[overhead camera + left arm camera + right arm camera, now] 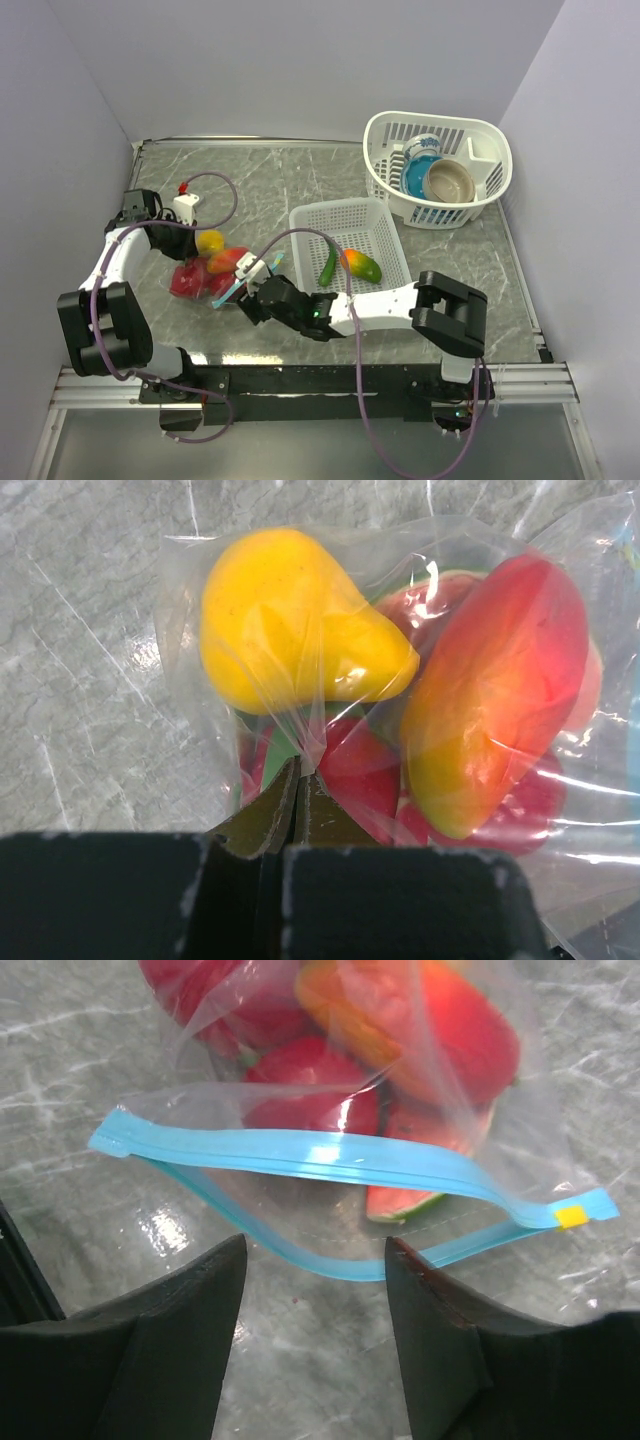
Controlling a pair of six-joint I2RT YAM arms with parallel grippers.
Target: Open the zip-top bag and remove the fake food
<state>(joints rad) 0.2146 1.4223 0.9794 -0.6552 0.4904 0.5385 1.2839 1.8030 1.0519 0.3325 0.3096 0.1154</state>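
Clear zip-top bag (330,1157) (mouth parted).

Clear plastic zip-top bag (330,1155) (shiny), glossy smooth fake food (300,630)

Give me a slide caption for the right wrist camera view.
Jaws open, the right gripper faces the zip-top bag, teal zip parted, fake food inside.

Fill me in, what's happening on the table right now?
Two arms are working a zip-top bag. The left claw is shut, pinching the plastic at the bag's closed end. The right claw is open at the mouth, where the teal zip strips stand parted. The fake food is inside the bag; a green pepper and an orange-green fruit lie in the white basket.
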